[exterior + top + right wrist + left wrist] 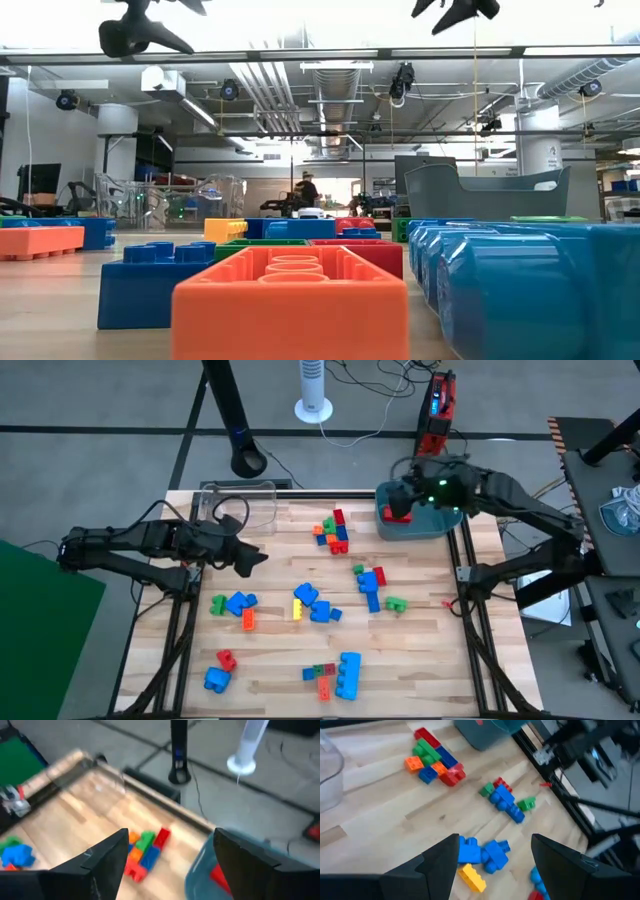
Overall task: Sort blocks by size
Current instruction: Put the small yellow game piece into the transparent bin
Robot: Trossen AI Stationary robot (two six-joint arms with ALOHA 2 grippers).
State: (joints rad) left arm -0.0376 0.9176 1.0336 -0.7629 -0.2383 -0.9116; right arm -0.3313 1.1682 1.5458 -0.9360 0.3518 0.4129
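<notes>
Hovering open over the teal tub (425,520) — right gripper (400,500); left gripper (250,557) open beside clear box (238,503).

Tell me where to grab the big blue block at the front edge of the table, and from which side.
Grip the big blue block across its two long sides, coming straight down from above. It lies flat, long axis running front to back; a small green and red brick sits close on its left, so keep that finger tight.

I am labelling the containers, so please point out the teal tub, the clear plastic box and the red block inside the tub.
teal tub (432,524): high view, its near wall.
clear plastic box (262,507): high view, its floor.
red block (399,515): high view, its top.
</notes>
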